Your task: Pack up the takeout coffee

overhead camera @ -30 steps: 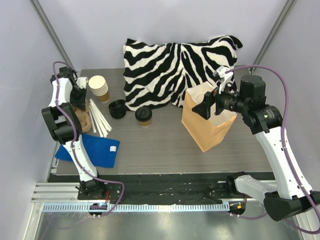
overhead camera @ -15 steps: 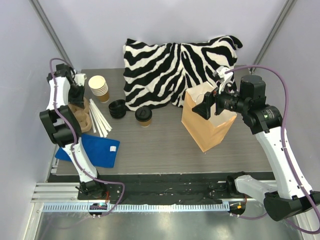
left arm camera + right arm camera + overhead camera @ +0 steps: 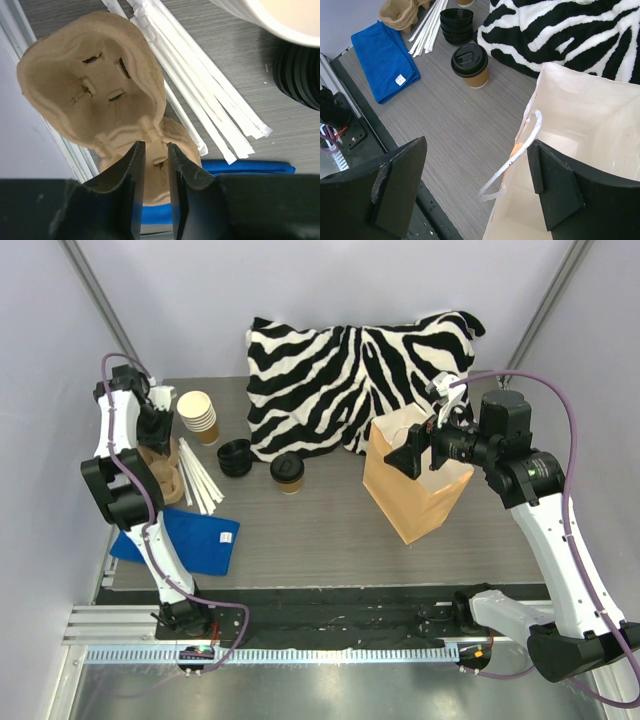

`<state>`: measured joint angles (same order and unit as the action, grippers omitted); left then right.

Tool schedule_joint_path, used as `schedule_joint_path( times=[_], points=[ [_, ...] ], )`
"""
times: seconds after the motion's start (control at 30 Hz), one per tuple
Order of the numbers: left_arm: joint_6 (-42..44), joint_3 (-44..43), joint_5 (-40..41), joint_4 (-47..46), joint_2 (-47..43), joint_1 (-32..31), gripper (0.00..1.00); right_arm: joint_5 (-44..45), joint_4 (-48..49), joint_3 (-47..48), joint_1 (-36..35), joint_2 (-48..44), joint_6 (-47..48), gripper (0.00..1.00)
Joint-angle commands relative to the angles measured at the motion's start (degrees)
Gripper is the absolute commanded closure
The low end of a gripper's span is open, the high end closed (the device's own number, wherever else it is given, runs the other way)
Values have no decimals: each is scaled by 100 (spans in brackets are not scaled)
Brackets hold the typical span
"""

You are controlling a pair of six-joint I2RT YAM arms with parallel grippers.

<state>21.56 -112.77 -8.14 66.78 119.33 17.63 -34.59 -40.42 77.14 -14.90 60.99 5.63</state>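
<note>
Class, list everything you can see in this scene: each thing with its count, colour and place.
takeout coffee: one, brown, black lid, left of centre
lidless cups: one stack, brown and white, back left
lids: one stack, black, beside the coffee
straws: one bundle, white wrappers, left
cup carriers: stacked, tan, far left
cloth: one, blue, front left
pillow: one, zebra-striped, back
paper bag: one, tan, open, right
table: one, grey
left hand: one, black, over the carriers
right hand: one, black, open, at the bag's rim
</note>
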Motion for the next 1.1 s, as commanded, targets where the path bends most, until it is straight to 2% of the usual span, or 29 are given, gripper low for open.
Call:
schedule_joint_path(
  times=[0.0, 0.7, 1.07],
  points=[
    [208, -254, -12, 72, 240, 21, 74, 31, 114, 152, -31, 0, 35, 10],
    [182, -614, -100, 98, 741, 21, 78, 40, 158, 108, -22, 80, 17, 10],
    [225, -632, -258, 186, 759, 21, 75, 40, 184, 82, -22, 115, 0, 10]
  ],
)
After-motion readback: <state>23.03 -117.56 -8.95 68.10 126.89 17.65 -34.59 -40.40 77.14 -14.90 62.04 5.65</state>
